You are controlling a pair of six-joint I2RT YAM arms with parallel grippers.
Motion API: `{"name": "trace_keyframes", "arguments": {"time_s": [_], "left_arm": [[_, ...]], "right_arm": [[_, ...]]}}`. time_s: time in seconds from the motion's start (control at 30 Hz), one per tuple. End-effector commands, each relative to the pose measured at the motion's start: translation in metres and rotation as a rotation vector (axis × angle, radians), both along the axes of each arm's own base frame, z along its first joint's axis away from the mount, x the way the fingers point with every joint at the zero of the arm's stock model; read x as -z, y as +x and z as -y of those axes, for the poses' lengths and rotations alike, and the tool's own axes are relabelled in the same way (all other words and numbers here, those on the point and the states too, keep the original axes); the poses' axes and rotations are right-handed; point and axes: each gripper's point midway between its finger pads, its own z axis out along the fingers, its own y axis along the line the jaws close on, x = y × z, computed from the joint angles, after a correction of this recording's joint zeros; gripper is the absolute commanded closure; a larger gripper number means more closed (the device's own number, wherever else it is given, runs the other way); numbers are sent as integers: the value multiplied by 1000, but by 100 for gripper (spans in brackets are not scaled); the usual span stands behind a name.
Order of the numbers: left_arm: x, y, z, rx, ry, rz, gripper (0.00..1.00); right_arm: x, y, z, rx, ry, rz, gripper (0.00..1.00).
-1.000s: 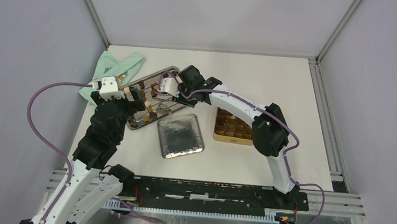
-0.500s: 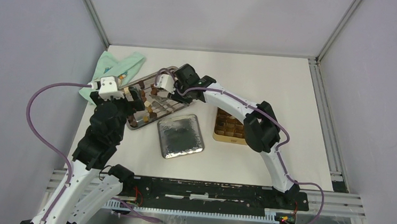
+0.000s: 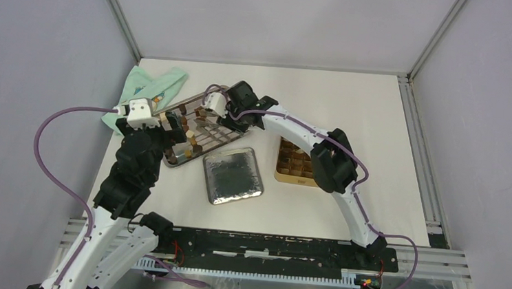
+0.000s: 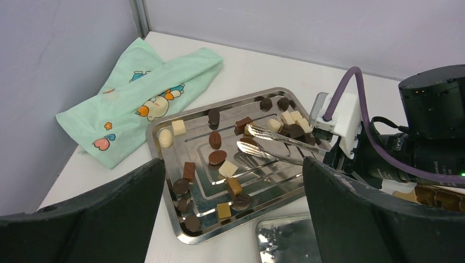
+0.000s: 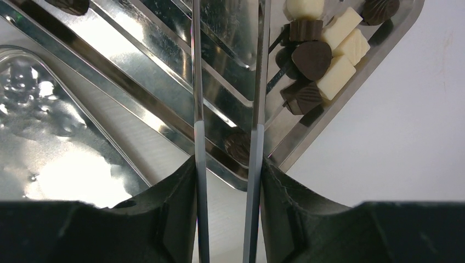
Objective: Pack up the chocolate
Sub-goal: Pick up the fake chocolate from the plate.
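The right hand [image 5: 226, 170] is clenching a pair of metal tongs [image 4: 261, 131] by the handle end, its two fingers pressing on the outer sides of the arms. The tongs are reaching out over a steel tray [image 4: 197, 148] and their spoon-shaped tips are standing apart above the tray's middle. Whether they are touching any piece I cannot tell.

The chocolate [image 4: 217, 158] is lying loose on that tray as dark, lighter brown and cream-white pieces. Some are scattered across the tray's ribbed floor, and a tighter cluster is sitting in one of its corners, just beside the tongs. The tray is sitting on the left part of the desk [image 3: 325, 102], angled to the desk's edges.

The left hand [image 3: 177, 130] is hanging released, its fingers spread wide over the tray's near left side and gripping nothing.

A mint-green printed cloth [image 4: 142, 104] is lying crumpled toward the far left corner of the desk, just beside the tray. A silver lid [image 3: 233, 176] is lying flat just beside the tray, toward the desk's near edge. To the right of the lid, a gold tin [image 3: 293, 168] with a grid of compartments is sitting partly hidden under the right arm.
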Motion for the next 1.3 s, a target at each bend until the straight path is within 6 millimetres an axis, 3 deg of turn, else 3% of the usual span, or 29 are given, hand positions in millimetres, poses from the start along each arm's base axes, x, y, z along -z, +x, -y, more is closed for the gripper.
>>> {"name": "trace_keyframes", "arguments": {"time_s": [0.0,0.3,0.5,0.67,0.87,1.1,1.27], "left_arm": [[-10,3,-1,-1,13,38,0],[-9,4,-1,0,14,34,0],[-9,4,-1,2,13,35,0],[-9,4,-1,1,14,35,0],[-9,4,-2,0,14,35,0],[-8,4,-1,3,15,34,0],[-7,5,0,8,16,28,0]], "right_arm": [[-25,13,-20,11,106,26,54],[-20,15,-20,17,102,22,57],[-35,14,-15,17,117,34,79],[-62,8,-11,3,153,54,93],[-104,-9,-2,-42,238,44,99],[-132,-54,40,-141,329,1,100],[-139,-88,93,-187,336,53,100]]}}
